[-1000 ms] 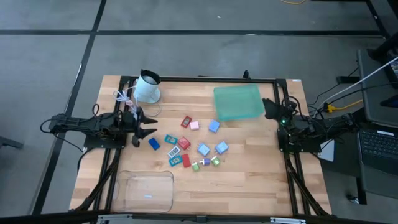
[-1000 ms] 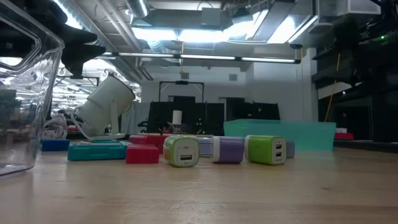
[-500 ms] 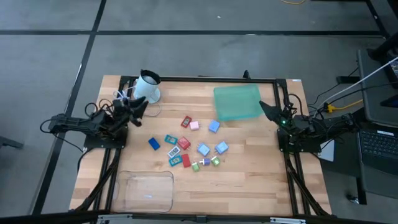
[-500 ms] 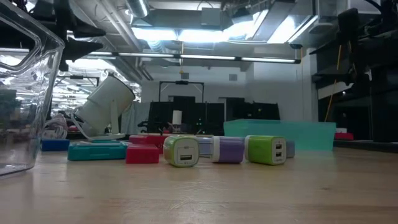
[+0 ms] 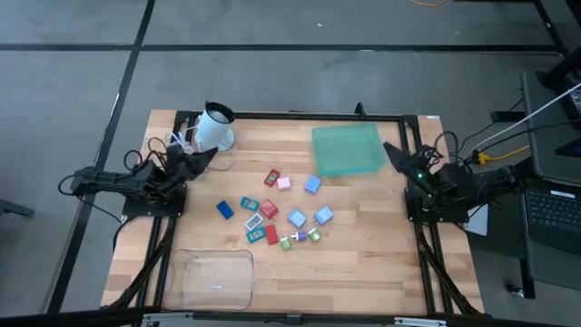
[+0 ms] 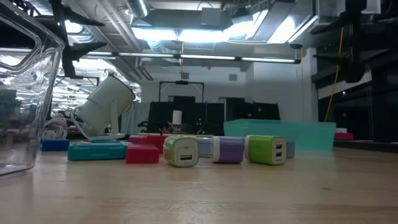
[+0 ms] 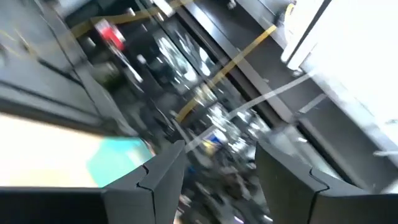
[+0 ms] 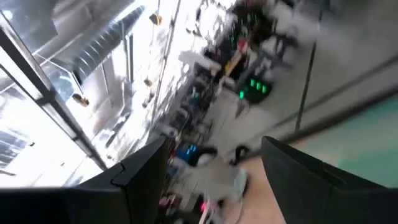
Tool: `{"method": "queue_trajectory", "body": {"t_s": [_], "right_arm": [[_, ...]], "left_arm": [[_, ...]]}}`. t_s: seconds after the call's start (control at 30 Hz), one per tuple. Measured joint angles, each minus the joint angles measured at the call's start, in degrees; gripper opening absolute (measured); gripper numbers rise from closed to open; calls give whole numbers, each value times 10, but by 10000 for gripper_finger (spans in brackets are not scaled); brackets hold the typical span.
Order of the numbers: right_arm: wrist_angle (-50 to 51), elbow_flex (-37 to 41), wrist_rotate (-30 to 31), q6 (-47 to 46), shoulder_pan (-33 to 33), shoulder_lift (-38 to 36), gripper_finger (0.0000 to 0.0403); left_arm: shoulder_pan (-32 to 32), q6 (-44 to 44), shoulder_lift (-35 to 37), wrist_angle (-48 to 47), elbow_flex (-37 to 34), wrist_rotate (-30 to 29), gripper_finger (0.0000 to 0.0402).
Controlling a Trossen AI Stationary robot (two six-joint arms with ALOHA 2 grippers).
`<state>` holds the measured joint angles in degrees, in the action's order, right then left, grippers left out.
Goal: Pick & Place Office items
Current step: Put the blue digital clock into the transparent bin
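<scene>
Dark left arm [image 5: 168,173] retracted (right too), blocks [image 5: 272,213] unmoved

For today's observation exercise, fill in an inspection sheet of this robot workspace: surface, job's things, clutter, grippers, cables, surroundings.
Surface: light wooden table top, black frame rails along its edges.
Job's things: small coloured blocky office items scattered mid-table; none held.
Clutter: tilted white lamp; teal translucent bin; clear plastic bin.
Grippers: left gripper beside the lamp, open, empty; right gripper by the teal bin, open, empty.
Cables: white coiled cord next to the lamp.
Surroundings: grey floor; laptop at the right.
</scene>
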<state>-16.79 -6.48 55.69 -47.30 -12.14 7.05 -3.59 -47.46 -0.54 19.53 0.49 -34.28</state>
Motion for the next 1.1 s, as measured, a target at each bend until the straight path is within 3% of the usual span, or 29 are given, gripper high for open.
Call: {"method": "queue_trajectory", "body": {"t_s": [0.1,0.2,0.47,0.63,0.87,1.0,1.1], "right_arm": [[-45,0,53,106,0,0,261],[-92,0,82,137,1,0,261],[-196,0,-50,131,16,5,261],[-239,-22,-167,166,32,35,261],[-241,-58,-168,222,61,73,261],[-242,-75,-181,236,75,86,261],[-242,-81,-191,240,82,87,261]], "left_arm": [[-3,-32,0,-5,2,35,191],[-10,-25,-13,-23,30,36,190],[-12,95,-143,-47,198,9,191],[-12,163,-294,-237,371,7,190],[-1,235,-495,-615,619,17,190],[11,315,-588,-791,702,76,190],[13,410,-640,-852,713,139,190]]}}
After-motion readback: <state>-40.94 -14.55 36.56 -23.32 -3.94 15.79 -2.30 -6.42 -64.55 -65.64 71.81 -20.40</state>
